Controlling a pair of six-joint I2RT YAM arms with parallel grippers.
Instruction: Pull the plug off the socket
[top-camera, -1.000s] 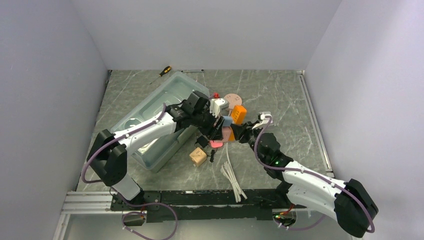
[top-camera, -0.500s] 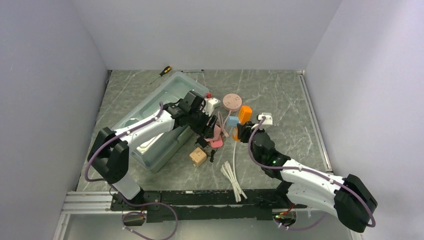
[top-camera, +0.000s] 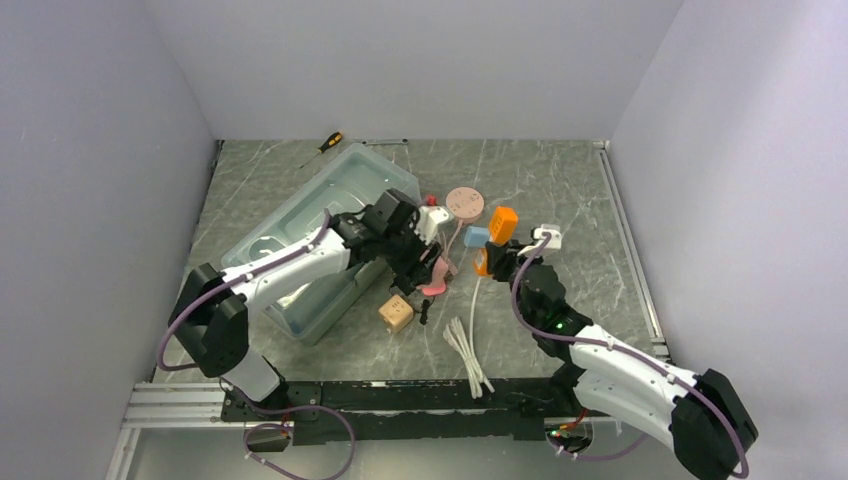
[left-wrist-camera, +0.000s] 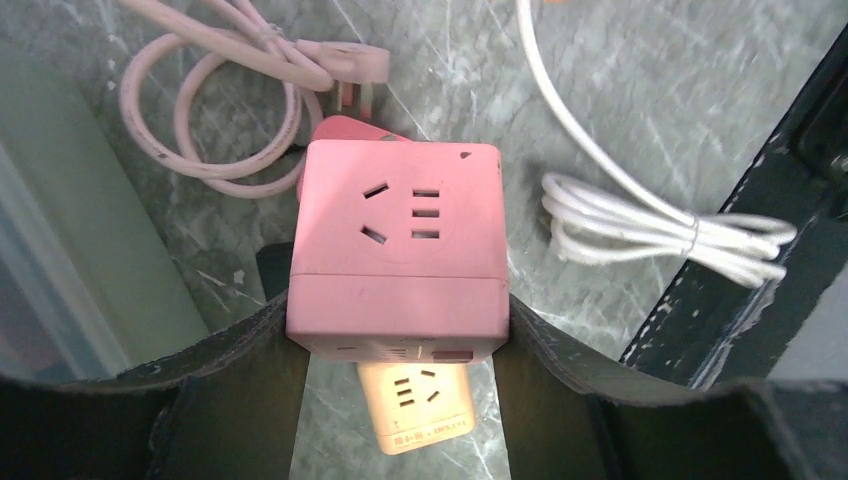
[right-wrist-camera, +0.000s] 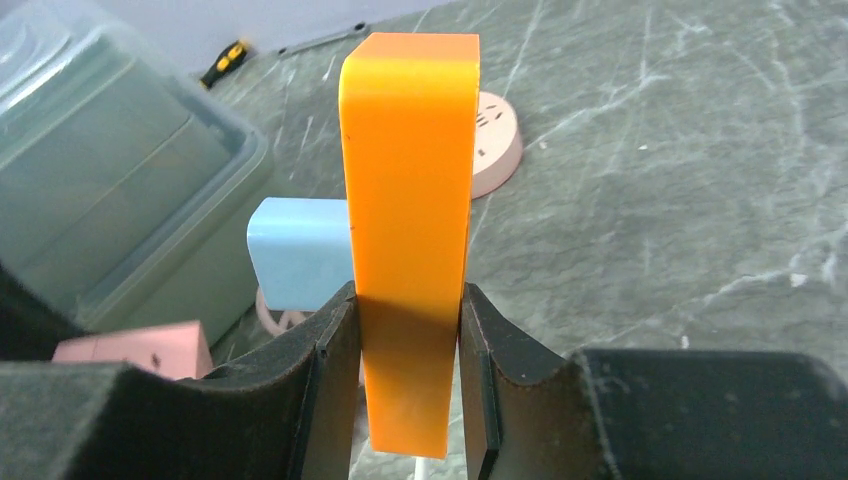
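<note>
My left gripper (left-wrist-camera: 400, 330) is shut on a pink cube socket (left-wrist-camera: 400, 240) and holds it above the table; no plug sits in the faces that show. In the top view this gripper (top-camera: 420, 262) is beside the bin and hides most of the socket. My right gripper (right-wrist-camera: 410, 330) is shut on a tall orange plug block (right-wrist-camera: 410, 190) held upright. In the top view the right gripper (top-camera: 495, 252) and the orange plug (top-camera: 503, 224) are to the right of the left gripper, apart from it. The socket's edge shows at the lower left of the right wrist view (right-wrist-camera: 135, 350).
A clear bin (top-camera: 300, 235) lies left of the left gripper. A tan cube socket (left-wrist-camera: 415, 405), a coiled pink cable (left-wrist-camera: 215, 110), a white cable bundle (top-camera: 465, 350), a blue block (top-camera: 476, 237), a round pink disc (top-camera: 465, 203) and a pink plug (top-camera: 548, 236) lie around. A screwdriver (top-camera: 328, 143) lies at the back.
The two grippers were close together a second ago and are now apart. The right gripper moved right with the orange plug; the left drew back toward the bin with the pink socket.
</note>
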